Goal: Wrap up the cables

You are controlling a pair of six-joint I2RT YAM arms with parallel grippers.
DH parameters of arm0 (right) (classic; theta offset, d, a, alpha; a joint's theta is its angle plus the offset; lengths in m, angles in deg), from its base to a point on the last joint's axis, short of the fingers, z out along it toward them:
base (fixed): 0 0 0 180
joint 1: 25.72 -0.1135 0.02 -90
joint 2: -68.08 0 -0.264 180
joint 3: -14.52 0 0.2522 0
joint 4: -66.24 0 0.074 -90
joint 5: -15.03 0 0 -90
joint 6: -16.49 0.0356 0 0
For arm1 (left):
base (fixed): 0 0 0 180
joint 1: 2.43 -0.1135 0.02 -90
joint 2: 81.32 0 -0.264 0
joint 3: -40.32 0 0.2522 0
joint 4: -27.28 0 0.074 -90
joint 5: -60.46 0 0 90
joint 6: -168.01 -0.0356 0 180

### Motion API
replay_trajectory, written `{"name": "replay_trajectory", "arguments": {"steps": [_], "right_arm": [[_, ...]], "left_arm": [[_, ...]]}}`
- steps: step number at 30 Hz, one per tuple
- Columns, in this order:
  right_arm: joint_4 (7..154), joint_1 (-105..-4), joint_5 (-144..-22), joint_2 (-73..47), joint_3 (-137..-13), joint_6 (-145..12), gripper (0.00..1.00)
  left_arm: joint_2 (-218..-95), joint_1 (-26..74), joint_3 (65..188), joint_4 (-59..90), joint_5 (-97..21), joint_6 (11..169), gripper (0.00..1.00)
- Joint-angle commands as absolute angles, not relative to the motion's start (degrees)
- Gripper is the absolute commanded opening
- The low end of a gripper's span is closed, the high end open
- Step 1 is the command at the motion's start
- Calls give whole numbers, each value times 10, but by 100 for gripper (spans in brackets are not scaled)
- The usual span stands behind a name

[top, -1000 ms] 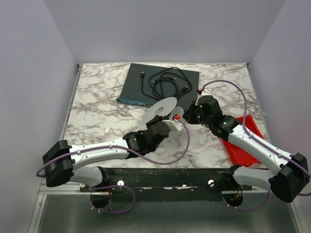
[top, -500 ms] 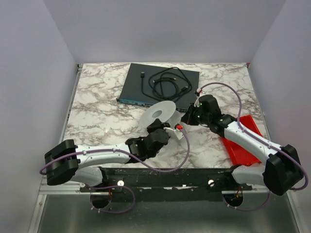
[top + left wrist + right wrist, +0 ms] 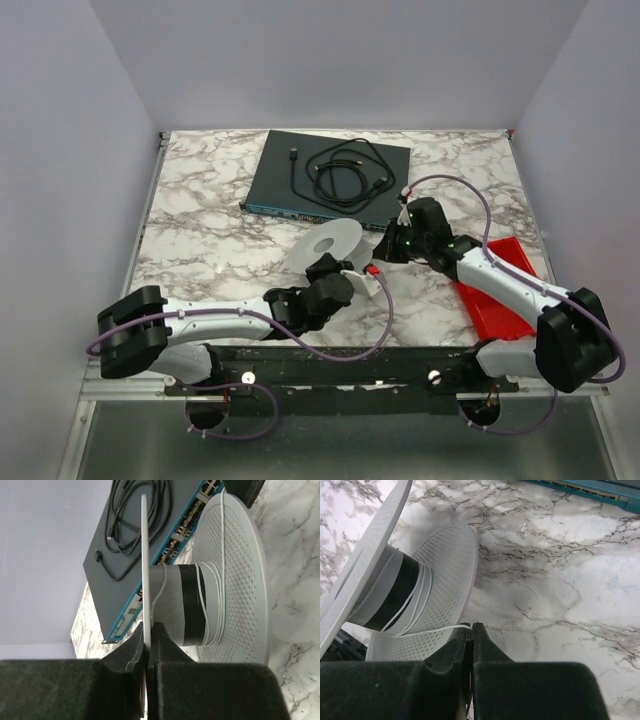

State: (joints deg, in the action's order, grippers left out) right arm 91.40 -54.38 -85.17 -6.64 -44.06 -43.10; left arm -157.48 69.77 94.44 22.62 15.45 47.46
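Observation:
The whitish round spool (image 3: 332, 241) is held tilted above the table's middle. My left gripper (image 3: 328, 270) is shut on the edge of one spool flange (image 3: 144, 580), seen edge-on in the left wrist view. The thin white wire (image 3: 202, 587) makes a few turns around the spool's grey and black core (image 3: 182, 605). My right gripper (image 3: 386, 247) sits just right of the spool and is shut on the white wire (image 3: 427, 630), which runs taut from its fingertips (image 3: 471, 626) to the core, past the other flange (image 3: 442, 565).
A dark network switch (image 3: 290, 185) lies at the back with a black coiled cable (image 3: 345, 170) on top. A red tray (image 3: 505, 295) sits at the right under the right arm. Purple hoses (image 3: 385, 310) loop along both arms.
The left gripper and spool have shifted a little toward the near edge. The right gripper has moved down, and its arm's base joint has swung left.

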Motion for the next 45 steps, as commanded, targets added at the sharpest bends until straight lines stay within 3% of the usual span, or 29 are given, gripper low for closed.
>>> {"name": "replay_trajectory", "arguments": {"steps": [1, 31, 45], "right_arm": [[910, -516, -794, -85, -439, -447, 6], [942, -515, -752, -127, -423, -400, 17], [941, -515, -719, -141, -478, -423, 13]], "left_arm": [[-1588, 717, 975, 146, 121, 523, 0], [-1693, 751, 1015, 63, 124, 556, 0], [-1662, 751, 1009, 71, 112, 557, 0]]}}
